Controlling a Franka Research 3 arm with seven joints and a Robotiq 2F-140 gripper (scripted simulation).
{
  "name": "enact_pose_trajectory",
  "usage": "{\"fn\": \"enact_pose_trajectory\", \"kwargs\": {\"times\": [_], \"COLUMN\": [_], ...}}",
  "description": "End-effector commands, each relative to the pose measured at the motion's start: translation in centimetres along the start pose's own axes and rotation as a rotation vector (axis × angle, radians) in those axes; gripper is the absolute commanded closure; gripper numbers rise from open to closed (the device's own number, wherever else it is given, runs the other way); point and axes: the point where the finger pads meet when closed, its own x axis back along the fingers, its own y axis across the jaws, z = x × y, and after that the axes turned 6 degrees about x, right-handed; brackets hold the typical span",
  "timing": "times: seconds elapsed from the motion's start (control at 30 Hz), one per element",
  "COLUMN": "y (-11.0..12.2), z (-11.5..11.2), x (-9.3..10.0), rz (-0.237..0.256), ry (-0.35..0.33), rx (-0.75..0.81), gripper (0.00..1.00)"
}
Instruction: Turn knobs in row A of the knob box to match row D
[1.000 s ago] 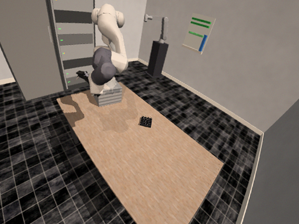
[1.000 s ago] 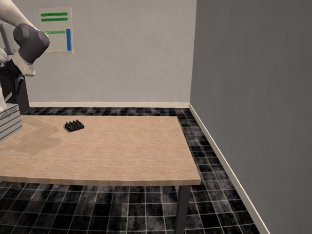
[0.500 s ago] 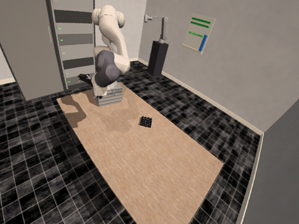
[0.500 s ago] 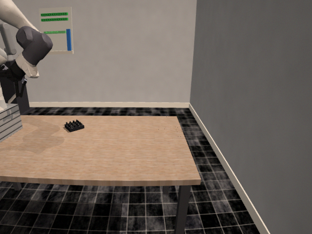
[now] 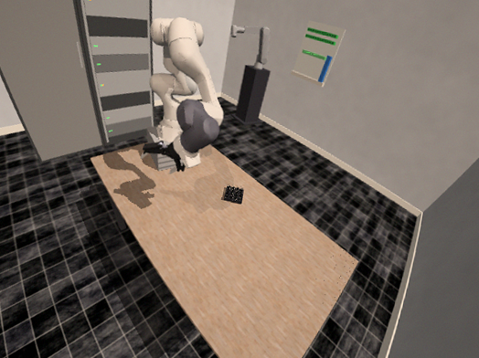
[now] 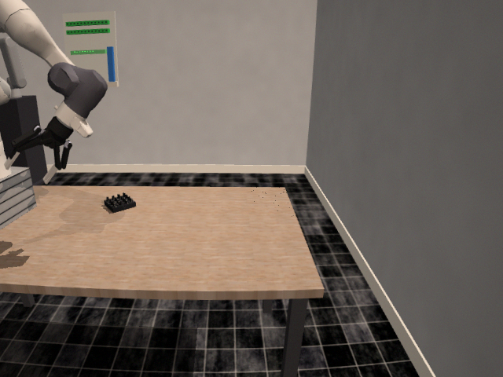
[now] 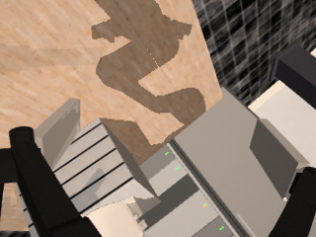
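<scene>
The knob box (image 5: 233,194) (image 6: 117,204) is a small black block with short upright knobs. It stands on the wooden table (image 5: 253,265) (image 6: 182,243), upright as far as I can see. Its marks, names, white lines and socket are too small to read, so I cannot tell where any knob points. The box is not in the wrist view. My gripper (image 5: 163,154) (image 6: 31,168) (image 7: 168,123) is open and empty. It is above the table's end by the arm's base, well off to the side of the box, and tilted back toward the base.
The grey slatted base block (image 5: 165,163) (image 6: 16,195) (image 7: 99,173) is close to the gripper. A tall rack cabinet (image 5: 115,44) (image 7: 222,133) stands behind that end of the table. A second small arm on a dark pedestal (image 5: 251,92) stands beyond the table.
</scene>
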Motion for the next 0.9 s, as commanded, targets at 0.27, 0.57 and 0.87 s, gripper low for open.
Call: {"fn": "enact_pose_trajectory", "kwargs": {"times": [0.27, 0.57, 0.87], "y": [-8.9, -15.4, -22.6], "z": [4.3, 5.1, 4.8], "x": [0.5, 1.0, 1.6], "rz": [0.035, 0.054, 0.08], "ry": [0.203, 0.314, 0.429], "rx": [0.282, 0.453, 0.639], "gripper": [0.0, 0.0, 0.0]}}
